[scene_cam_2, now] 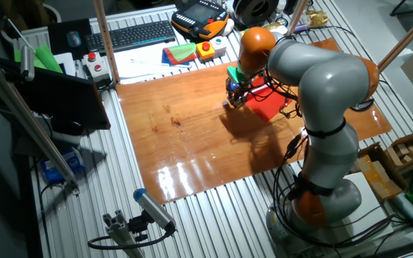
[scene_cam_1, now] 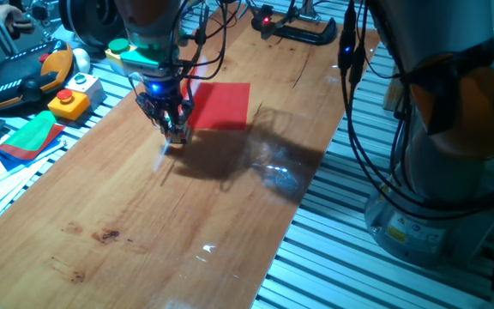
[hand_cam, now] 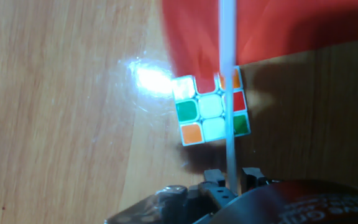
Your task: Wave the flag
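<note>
Plain red rectangular flag [scene_cam_1: 221, 105] on thin white stick [hand_cam: 228, 93]: stick is clamped between gripper [hand_cam: 232, 180] jaws. Slippage is risked; small multicoloured cube [hand_cam: 210, 110] may be struck.

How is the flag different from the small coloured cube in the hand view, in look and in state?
The flag is a plain red sheet on a thin white stick; the cube shows tiles of several colours. The gripper holds the flag's stick; the cube lies free on the table. Both show red.

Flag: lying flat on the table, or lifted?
Lifted. The flag's stick runs into the gripper, and its jaws hold it up off the table.
</note>
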`<state>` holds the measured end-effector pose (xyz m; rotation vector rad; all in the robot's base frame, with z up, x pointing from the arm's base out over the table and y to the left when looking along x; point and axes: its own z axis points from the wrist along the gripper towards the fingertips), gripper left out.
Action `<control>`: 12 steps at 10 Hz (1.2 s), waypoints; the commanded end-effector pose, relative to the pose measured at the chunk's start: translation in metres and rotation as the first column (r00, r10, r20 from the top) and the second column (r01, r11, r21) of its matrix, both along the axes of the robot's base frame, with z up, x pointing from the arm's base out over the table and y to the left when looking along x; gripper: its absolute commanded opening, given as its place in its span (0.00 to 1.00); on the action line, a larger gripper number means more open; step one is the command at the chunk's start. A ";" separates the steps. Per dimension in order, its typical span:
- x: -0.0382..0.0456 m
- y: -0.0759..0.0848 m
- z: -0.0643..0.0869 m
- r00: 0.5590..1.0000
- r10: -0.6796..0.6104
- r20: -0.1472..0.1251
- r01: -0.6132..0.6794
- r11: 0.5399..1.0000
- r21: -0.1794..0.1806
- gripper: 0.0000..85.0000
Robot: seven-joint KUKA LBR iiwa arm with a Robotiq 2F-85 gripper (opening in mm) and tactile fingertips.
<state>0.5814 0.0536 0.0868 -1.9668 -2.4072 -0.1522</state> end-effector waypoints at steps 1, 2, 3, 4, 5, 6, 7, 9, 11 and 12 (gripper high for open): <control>0.0001 0.000 0.000 1.000 0.002 0.001 -0.002 1.000 0.001 0.31; 0.0001 0.000 0.001 1.000 0.005 0.003 -0.005 1.000 -0.001 0.31; -0.0002 -0.001 0.006 1.000 0.009 0.006 -0.009 1.000 -0.007 0.31; -0.0014 -0.003 0.014 1.000 0.014 0.007 -0.014 1.000 -0.021 0.31; -0.0032 -0.004 0.025 1.000 0.014 0.006 -0.014 0.999 -0.034 0.32; -0.0046 -0.005 0.040 1.000 0.008 0.000 -0.008 0.999 -0.042 0.32; -0.0065 -0.007 0.052 1.000 0.011 -0.003 -0.012 0.998 -0.058 0.31; -0.0132 -0.009 0.074 1.000 0.028 0.009 -0.027 0.996 -0.085 0.19; -0.0211 -0.013 0.094 0.998 0.057 0.020 -0.055 0.994 -0.090 0.01; -0.0233 -0.017 0.105 0.997 0.072 0.018 -0.071 0.994 -0.080 0.01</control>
